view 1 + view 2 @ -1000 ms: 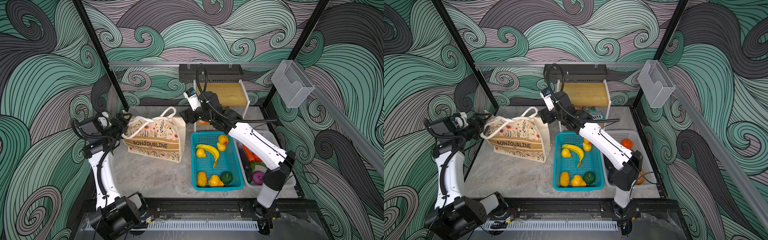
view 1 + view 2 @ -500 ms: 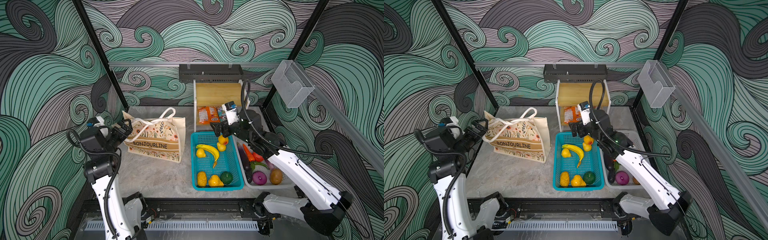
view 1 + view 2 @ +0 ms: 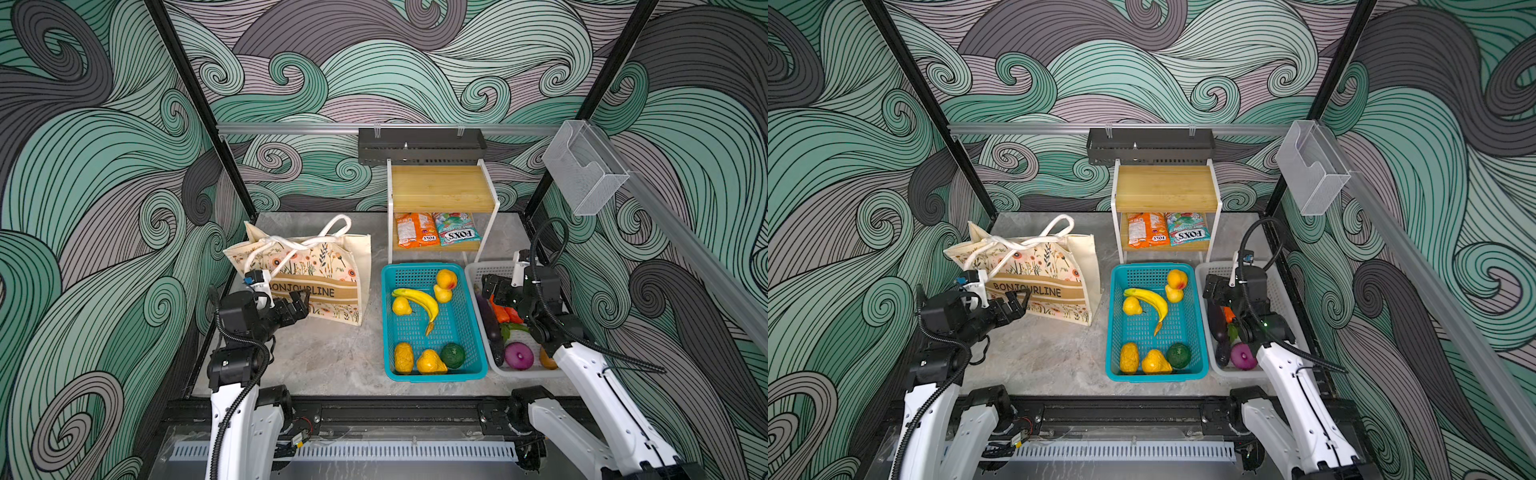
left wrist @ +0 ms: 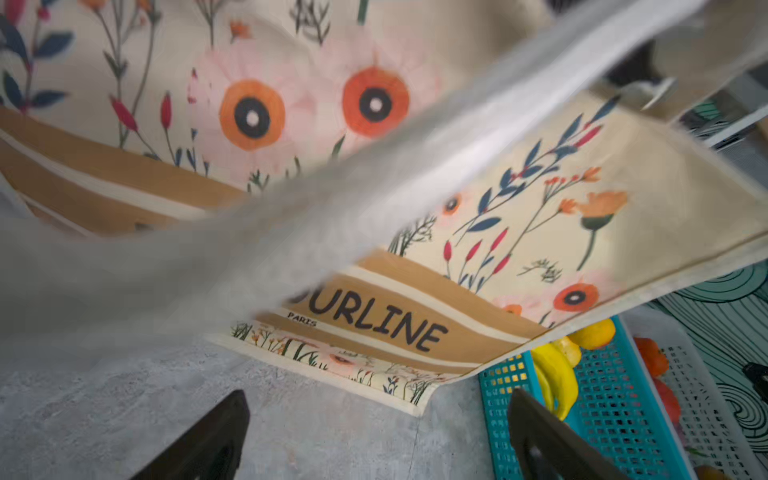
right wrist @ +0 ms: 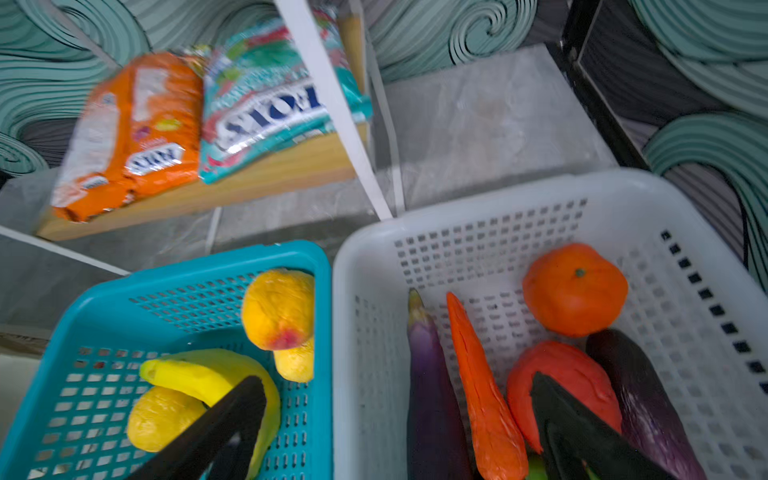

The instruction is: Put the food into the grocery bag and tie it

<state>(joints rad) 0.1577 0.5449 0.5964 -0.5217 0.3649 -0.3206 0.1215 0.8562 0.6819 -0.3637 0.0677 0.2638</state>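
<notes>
1. Left gripper [image 3: 300,296]: jaws spread, empty, just in front of grocery bag [image 3: 328,266], which stands left of teal basket [image 3: 385,320].
2. Right gripper [image 3: 491,286]: jaws spread, empty, over white basket [image 5: 623,199].
3. Food: banana [image 3: 419,299] in teal basket, carrot [image 5: 482,374] in white basket, snack packets [image 3: 436,235] on shelf [image 3: 442,189].

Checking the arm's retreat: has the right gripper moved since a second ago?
Yes. The right gripper swung rightward, from beside the grocery bag, across the teal basket, to above the white basket.
</notes>
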